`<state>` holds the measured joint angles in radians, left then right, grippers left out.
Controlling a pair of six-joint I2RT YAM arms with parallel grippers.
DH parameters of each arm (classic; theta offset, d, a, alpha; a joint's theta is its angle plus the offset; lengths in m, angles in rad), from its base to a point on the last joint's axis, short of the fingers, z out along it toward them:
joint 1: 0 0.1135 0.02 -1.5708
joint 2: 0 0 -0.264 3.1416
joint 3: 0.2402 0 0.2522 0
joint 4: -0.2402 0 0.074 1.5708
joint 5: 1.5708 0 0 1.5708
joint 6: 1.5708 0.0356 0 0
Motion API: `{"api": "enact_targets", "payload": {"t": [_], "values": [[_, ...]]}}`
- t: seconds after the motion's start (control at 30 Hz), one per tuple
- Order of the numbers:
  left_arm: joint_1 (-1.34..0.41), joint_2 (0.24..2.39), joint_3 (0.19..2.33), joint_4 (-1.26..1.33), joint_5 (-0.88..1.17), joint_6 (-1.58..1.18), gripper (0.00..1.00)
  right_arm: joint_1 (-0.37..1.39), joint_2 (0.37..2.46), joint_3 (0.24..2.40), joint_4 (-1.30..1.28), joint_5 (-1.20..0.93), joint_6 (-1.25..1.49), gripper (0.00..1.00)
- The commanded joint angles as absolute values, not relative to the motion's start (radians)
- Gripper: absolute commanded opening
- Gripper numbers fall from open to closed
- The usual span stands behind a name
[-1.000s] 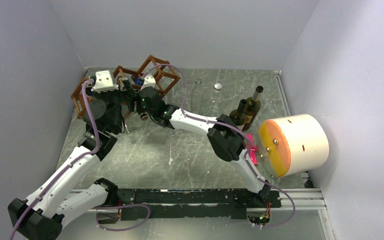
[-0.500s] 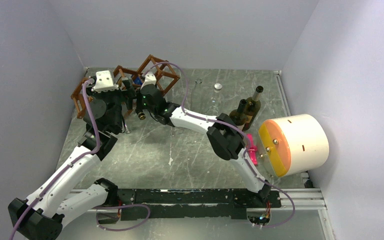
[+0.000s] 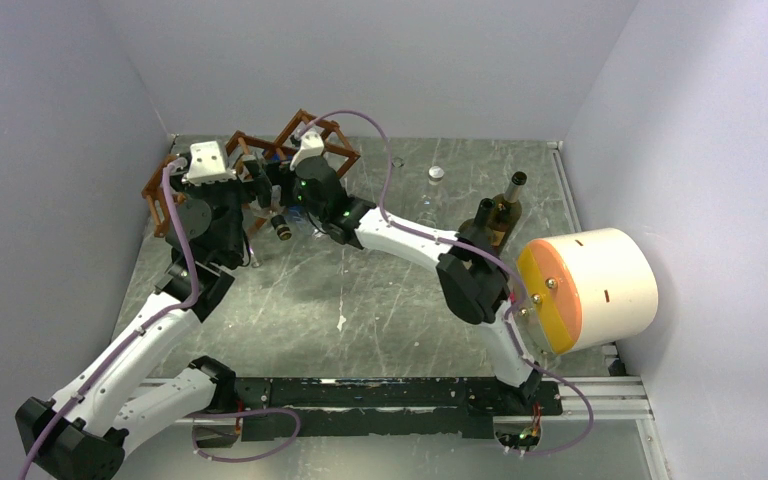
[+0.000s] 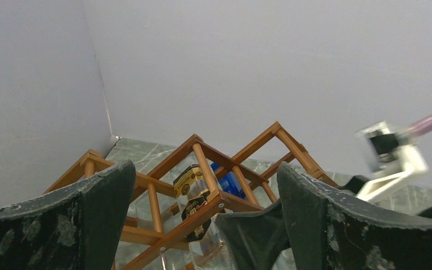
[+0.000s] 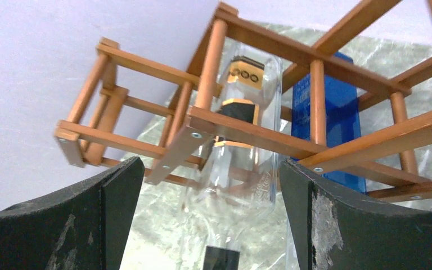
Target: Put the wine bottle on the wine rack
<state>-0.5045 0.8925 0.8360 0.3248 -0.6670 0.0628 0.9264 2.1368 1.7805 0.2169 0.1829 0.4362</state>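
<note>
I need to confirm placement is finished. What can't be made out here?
Top view: the left arm and right arm hide most of the clear bottle in the wine rack.
Right wrist: its cap cut off by the bottom edge.
Wrist views: blue object behind bars, unidentifiable.

We see the wine rack (image 5: 259, 134), a reddish-brown open lattice, standing at far left. The clear wine bottle (image 5: 242, 169), black-gold label, lies tilted inside one cell, neck poking out.

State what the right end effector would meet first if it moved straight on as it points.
Probably the clear wine bottle lying in the wine rack, neck end nearest; depth unclear.
</note>
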Motion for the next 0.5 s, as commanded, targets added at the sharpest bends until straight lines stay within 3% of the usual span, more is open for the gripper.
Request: {"api": "enact_targets", "payload": {"t": [0.0, 0.23, 0.47], "values": [[-0.494, 0.857, 0.819, 0.364, -0.642, 0.045, 1.0, 0.916, 1.984, 1.703, 0.244, 0.179, 0.418, 0.93], [-0.471, 0.83, 0.823, 0.344, -0.556, 0.015, 0.99, 0.867, 1.615, 1.358, 0.253, 0.214, 0.46, 0.86], [-0.468, 0.835, 0.803, 0.367, -0.248, 0.05, 0.98, 0.862, 1.36, 1.273, 0.02, 0.34, 0.33, 0.84]]}}
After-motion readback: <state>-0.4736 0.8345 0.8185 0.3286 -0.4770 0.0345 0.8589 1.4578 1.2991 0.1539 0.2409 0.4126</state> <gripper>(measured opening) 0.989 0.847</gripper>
